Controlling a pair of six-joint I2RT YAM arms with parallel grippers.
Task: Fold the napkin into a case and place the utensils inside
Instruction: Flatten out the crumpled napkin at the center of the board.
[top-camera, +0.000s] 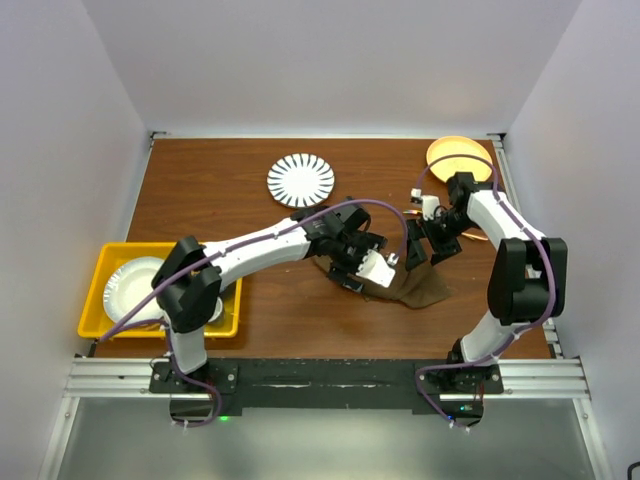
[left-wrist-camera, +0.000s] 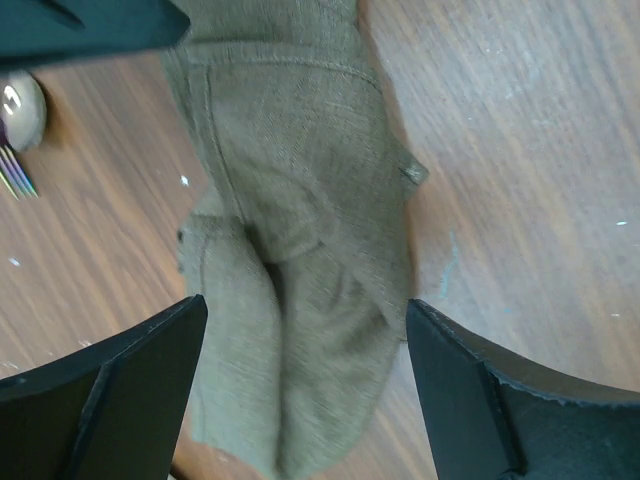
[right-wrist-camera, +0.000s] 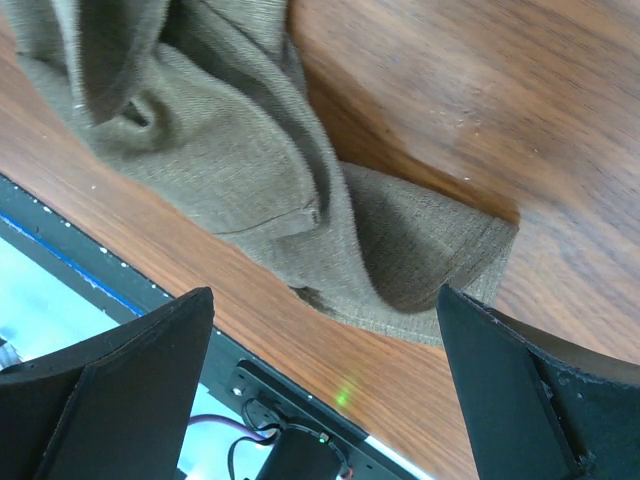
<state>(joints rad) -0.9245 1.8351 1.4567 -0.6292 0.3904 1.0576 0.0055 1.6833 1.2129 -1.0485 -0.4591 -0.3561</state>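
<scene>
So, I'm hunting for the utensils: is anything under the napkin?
The napkin lies bunched on the table; its folds hide anything beneath. Beside it, utensil tips show, uncovered.

Coarse matt cloth napkin, scuffed wood table

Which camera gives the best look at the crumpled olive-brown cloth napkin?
The left wrist view: the olive-brown cloth napkin runs down the middle of the frame, with its folds clear. The right wrist view shows only a rumpled part. The top view shows it small, partly hidden under the left arm.
</scene>
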